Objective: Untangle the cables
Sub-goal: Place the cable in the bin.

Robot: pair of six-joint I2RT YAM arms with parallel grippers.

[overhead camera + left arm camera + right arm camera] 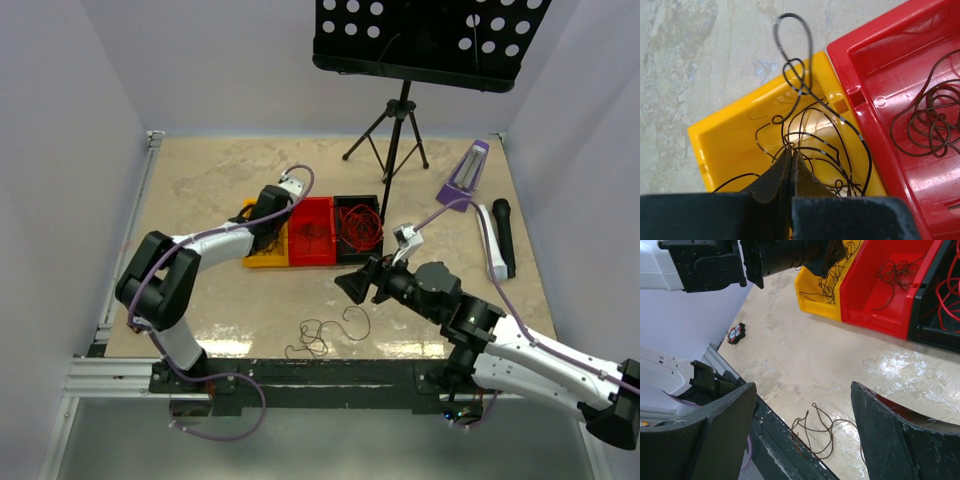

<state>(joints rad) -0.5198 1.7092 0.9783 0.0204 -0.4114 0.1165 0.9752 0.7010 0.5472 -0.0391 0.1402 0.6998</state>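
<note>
Now, your three plastic bins: yellow bin (725, 135), thin black wires (805, 130), left gripper (790, 150) clenched there; red bin (860, 60), brown wires (930, 120); black bin (357, 198), red wires (358, 225). One loose brown wire (325, 335) on table (200, 180). Right gripper (801, 390) spread, empty.

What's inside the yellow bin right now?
The yellow bin holds a tangle of thin black cables, one loop spilling over its rim. The shut left gripper covers the near part, so what lies under it, and whether it pinches a strand, cannot be seen.

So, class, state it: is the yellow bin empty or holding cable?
Not empty: black cable lies coiled inside the yellow bin, one loop reaching out past its rim.
</note>
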